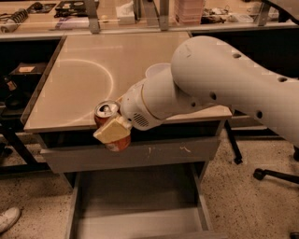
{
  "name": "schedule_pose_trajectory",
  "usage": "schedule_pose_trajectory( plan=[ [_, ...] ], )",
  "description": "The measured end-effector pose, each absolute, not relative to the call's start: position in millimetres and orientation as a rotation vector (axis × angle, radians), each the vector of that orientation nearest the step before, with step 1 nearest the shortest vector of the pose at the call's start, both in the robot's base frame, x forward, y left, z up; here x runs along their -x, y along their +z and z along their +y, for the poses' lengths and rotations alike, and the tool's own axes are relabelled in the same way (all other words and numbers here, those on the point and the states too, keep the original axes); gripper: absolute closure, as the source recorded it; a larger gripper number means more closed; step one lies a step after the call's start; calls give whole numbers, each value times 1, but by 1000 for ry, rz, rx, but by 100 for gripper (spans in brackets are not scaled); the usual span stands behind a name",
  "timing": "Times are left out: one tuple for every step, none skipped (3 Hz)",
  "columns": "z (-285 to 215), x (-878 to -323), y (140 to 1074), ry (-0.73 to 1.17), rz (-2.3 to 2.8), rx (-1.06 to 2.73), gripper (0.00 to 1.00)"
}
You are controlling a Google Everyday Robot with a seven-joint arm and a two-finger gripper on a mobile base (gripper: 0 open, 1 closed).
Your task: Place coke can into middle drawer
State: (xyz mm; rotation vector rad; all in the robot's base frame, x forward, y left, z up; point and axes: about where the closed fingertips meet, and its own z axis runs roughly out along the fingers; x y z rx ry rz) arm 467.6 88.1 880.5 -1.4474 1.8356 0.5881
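The coke can (105, 111), red with a silver top, is held in my gripper (111, 130), whose pale fingers (113, 131) are shut around its side. The can hangs just past the front edge of the tan tabletop (79, 79), in front of the top drawer front with pale scratch marks (159, 154). Below it the middle drawer (140, 193) stands pulled out, wide and grey with a plain floor and low side walls. My big white arm (219, 84) reaches in from the right across the table.
A white bowl (156, 70) shows partly behind my arm on the tabletop. A cluttered shelf (140, 11) runs along the back. An office chair base (275, 175) stands at the right, and a white shoe (8, 217) at the lower left.
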Motion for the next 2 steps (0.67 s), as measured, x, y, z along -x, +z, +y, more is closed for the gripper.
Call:
schedule_pose_trajectory(
  plan=[
    [91, -453, 856, 616, 1873, 1444, 100],
    [96, -432, 813, 675, 1920, 1413, 100]
  ],
)
